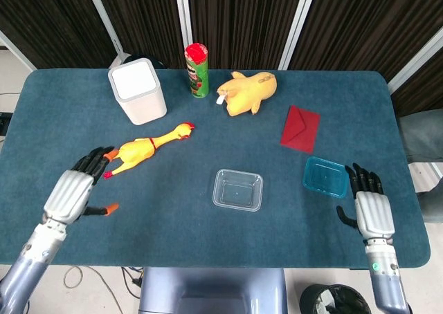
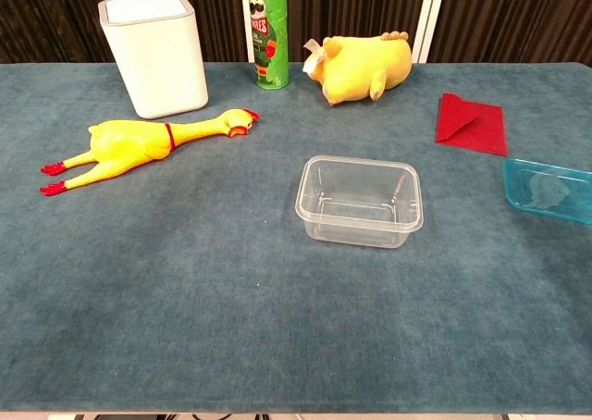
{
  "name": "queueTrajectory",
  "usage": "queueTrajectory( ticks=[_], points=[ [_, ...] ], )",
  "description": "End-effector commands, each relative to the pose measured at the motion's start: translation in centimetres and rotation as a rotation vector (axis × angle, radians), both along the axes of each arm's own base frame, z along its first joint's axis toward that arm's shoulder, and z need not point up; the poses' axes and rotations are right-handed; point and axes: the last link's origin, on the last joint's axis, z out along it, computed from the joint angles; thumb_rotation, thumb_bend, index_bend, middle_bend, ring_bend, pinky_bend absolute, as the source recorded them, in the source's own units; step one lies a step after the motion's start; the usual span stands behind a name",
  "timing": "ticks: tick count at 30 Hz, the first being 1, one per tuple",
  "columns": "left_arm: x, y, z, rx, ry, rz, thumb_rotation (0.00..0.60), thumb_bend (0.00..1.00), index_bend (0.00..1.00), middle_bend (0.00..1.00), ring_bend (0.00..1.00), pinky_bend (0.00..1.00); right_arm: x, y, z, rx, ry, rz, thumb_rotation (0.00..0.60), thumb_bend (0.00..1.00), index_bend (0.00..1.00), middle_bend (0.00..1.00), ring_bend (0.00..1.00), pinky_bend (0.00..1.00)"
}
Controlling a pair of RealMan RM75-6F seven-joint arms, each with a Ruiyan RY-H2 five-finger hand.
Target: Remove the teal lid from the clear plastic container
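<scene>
Head view: red envelope [image 1: 300, 128] beyond teal lid [image 1: 325, 177], rubber chicken [image 1: 147, 146] by left robot hand [image 1: 73, 191], both robot hands released.

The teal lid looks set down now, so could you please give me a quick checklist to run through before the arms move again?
1. Teal lid off the clear container: ok, it lies flat on the table to the container's right, apart from it.
2. Container upright and empty: ok.
3. Right robot hand free of the lid: ok, fingers apart, just short of it.
4. Left robot hand holding nothing: ok, fingers spread near the rubber chicken.
5. Lid clear of the red envelope: ok.
</scene>
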Motion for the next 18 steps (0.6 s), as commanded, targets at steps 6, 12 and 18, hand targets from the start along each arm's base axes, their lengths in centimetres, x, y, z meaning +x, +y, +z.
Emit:
queueTrajectory(
  ticks=[6,12,18],
  points=[
    [-6.4,-6.5,0.8,0.066,0.152,0.043,0.600,0.03,0.00,0.00,0.00,0.02,-2.6,7.4,3.4,0.092,0.171,0.125,0.600,0.33,0.00,0.00,0.00,0.00],
    [-10.0,-8.5,2.8,0.172,0.238,0.053,0.600,0.03,0.00,0.00,0.00,0.00,-3.9,7.7,5.3,0.028,0.234,0.140,0.600,0.32,0.00,0.00,0.00,0.00],
    [-11.5,-8.2,4.1,0.251,0.252,0.083,0.600,0.03,0.00,0.00,0.00,0.00,-4.1,6.8,6.1,-0.060,0.195,0.101,0.600,0.32,0.00,0.00,0.00,0.00]
  ],
)
